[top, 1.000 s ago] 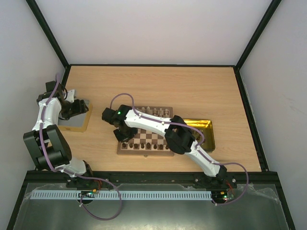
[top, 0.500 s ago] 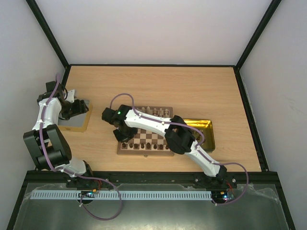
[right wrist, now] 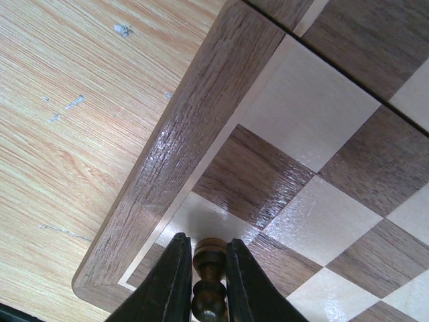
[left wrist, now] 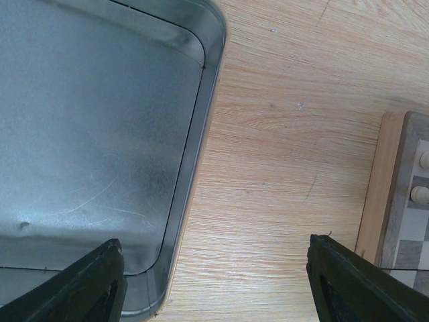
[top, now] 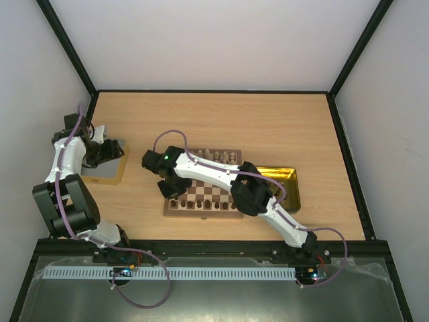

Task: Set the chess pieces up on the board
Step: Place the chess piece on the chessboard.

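The board (top: 213, 190) lies mid-table with dark chess pieces (top: 201, 204) along its near rows and cream ones (top: 214, 154) along the far edge. My right gripper (top: 169, 186) hangs over the board's near-left corner. In the right wrist view this gripper (right wrist: 206, 243) is shut on a dark brown pawn (right wrist: 210, 265), held base-down just above a cream square of the board (right wrist: 322, 161) beside the border. My left gripper (top: 107, 151) stands open at the far left, its fingers (left wrist: 87, 282) wide apart over a tray rim and bare wood, holding nothing.
A silver tray (left wrist: 94, 121) lies under the left gripper at the table's left edge (top: 110, 173). A shiny gold tray (top: 285, 180) sits right of the board. The board's left border (left wrist: 392, 181) and two cream pieces (left wrist: 421, 194) show in the left wrist view.
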Motion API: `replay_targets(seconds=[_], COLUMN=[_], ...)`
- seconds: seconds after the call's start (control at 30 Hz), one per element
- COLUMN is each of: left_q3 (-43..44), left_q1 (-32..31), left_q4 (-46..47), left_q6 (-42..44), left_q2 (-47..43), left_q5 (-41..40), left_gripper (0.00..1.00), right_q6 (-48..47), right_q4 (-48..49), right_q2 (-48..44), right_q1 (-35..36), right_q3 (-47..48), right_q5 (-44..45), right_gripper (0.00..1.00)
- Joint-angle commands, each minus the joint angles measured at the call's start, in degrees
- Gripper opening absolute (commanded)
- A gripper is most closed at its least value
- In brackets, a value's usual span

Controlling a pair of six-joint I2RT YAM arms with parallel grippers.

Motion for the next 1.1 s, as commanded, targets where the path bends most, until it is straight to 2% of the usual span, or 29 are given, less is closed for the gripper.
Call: replay_targets(seconds=[0.0,0.6,0.83,0.93,1.07], left_q3=[-0.59,-0.59,-0.66,-0.73,-0.85], left_q1=[-0.08,-0.14,-0.12,-0.15,-0.20], left_q4=[-0.36,-0.19,-0.11,-0.10,-0.01], left_q6=[-0.25,-0.29,-0.26,-0.29,-0.29], left_q2=[0.70,1.31,1.50,1.51,1.37], left_q5=[0.74,0.60,0.84,0.83,0.75], left_gripper=[0.74,0.74,0.74,0.74,0.74], right_q6=[-0.60,-0.59,-0.59,-0.59,-0.50], right_q4=[-1.40,-1.25,-1.31,-1.14,-1.30], right_q2=[0.22,1.64,1.64,1.64,1.48], right_q1=[0.23,-0.35,-0.44,-0.44,-0.72], right_q3=[1.88,3.46,3.45,3.59,4.60], right_q5=[0.64,0.58,0.55,0.51,1.98], right_gripper=[0.13,0.13,0.23,0.31,0.33])
